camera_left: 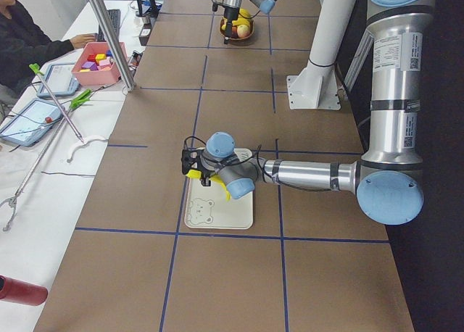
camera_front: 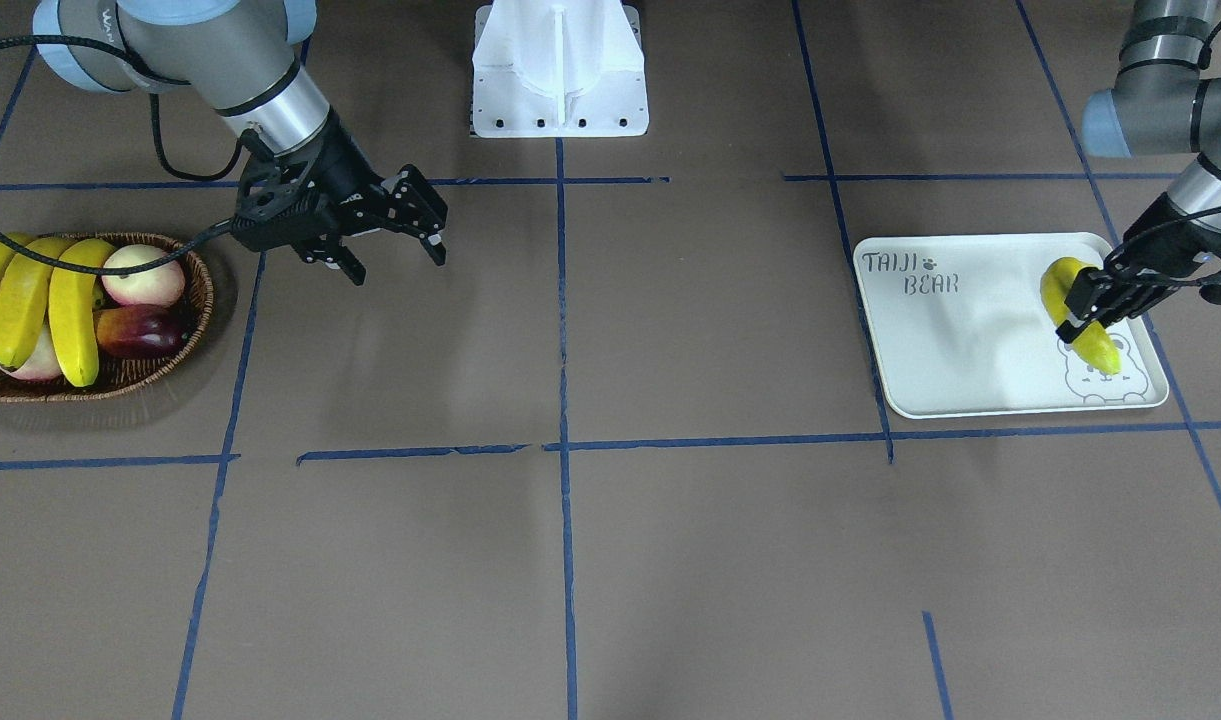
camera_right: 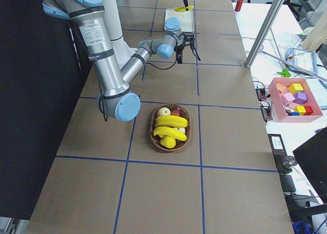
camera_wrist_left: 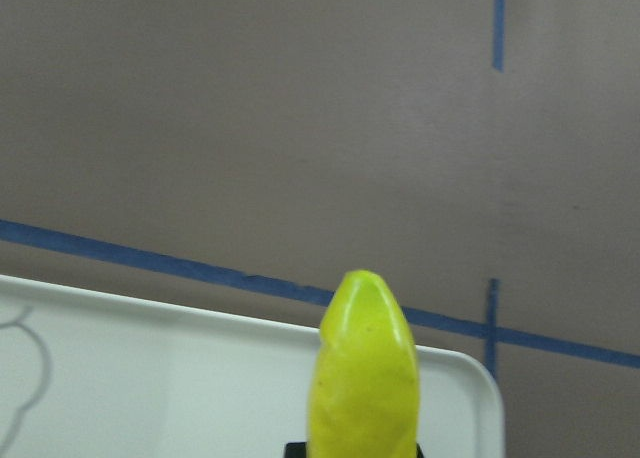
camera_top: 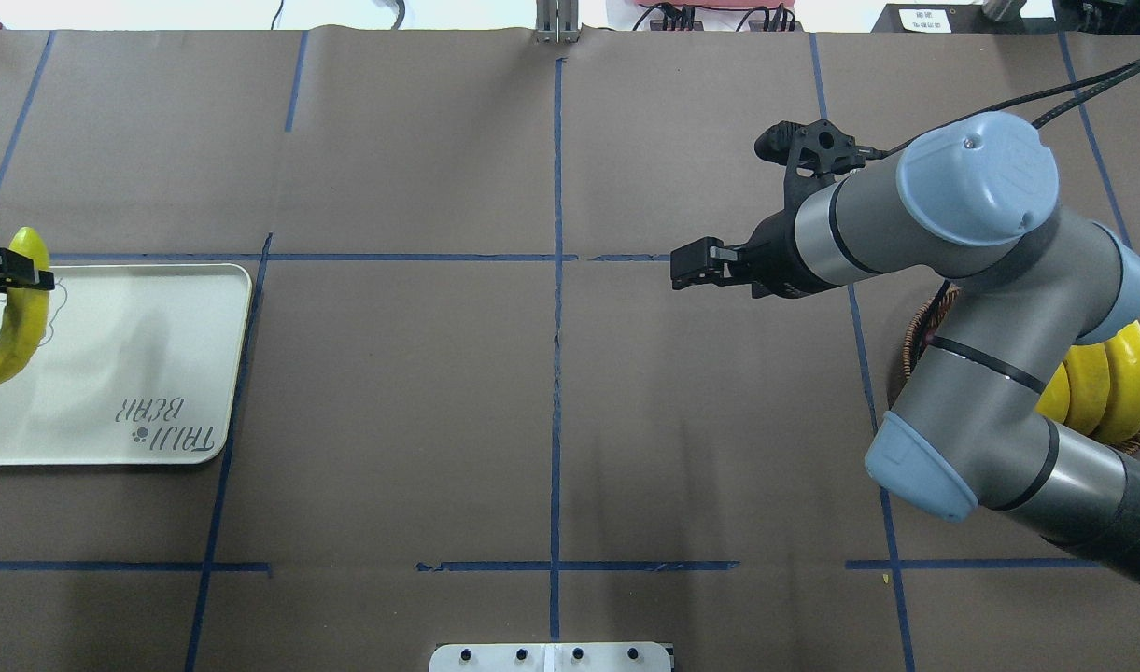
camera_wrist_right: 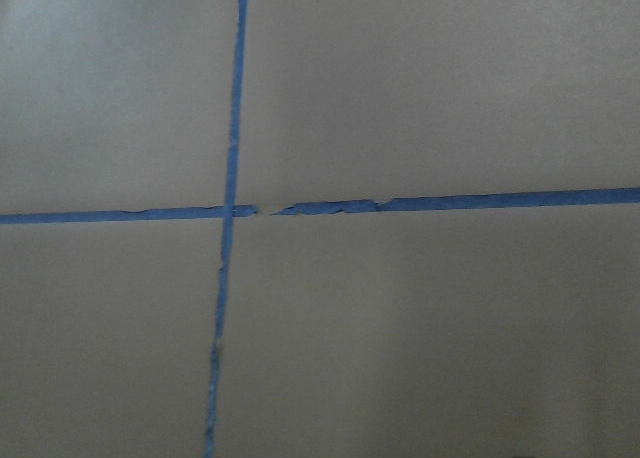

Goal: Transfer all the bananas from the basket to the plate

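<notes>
My left gripper (camera_front: 1095, 305) is shut on one yellow banana (camera_front: 1070, 285), held tilted over the far right part of the cream plate (camera_front: 930, 340); whether its lower end touches the plate I cannot tell. The left wrist view shows that banana's tip (camera_wrist_left: 365, 358) above the plate's rim (camera_wrist_left: 150, 318). Three more bananas (camera_front: 70, 300) lie side by side in the wicker basket (camera_front: 202, 300). My right gripper (camera_front: 397, 265) hangs open and empty above the table, just beside the basket. From overhead the right arm hides most of the basket (camera_top: 915, 327).
Pale peaches (camera_front: 145, 275) and a dark red fruit (camera_front: 140, 330) share the basket. The white robot mount (camera_front: 560, 70) stands at the middle of the table's back edge. A side table holds a pink box of blocks (camera_right: 296, 98), with a person (camera_left: 29, 42) seated there.
</notes>
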